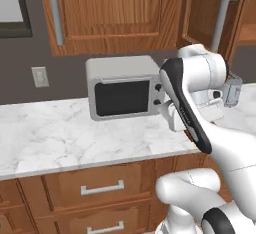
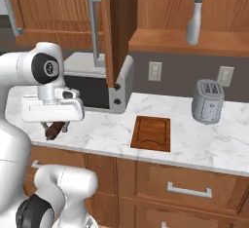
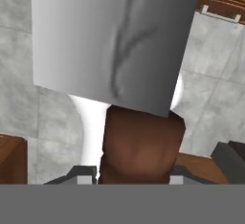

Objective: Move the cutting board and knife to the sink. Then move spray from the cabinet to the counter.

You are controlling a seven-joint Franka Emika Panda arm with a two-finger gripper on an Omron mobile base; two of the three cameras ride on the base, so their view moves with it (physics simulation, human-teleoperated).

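Observation:
My gripper (image 2: 54, 126) is shut on the knife (image 3: 110, 41), held above the front edge of the counter (image 2: 214, 146), left of the microwave's front. In the hand view the broad grey blade stands close to the camera, with the reddish-brown handle pinched between the fingertips (image 3: 85, 174) of my gripper (image 3: 136, 171). The handle's end (image 2: 52, 131) pokes out under the hand. The cutting board (image 2: 152, 133) lies flat on the counter to the right of the hand. The spray (image 2: 194, 15) stands upright on the shelf of the open cabinet (image 2: 194, 41).
The open cabinet door (image 2: 119, 27) juts out over the microwave (image 2: 97, 83), just right of my arm. A grey toaster (image 2: 208, 101) stands at the back right. Drawers (image 1: 102, 187) run under the counter (image 1: 55, 138).

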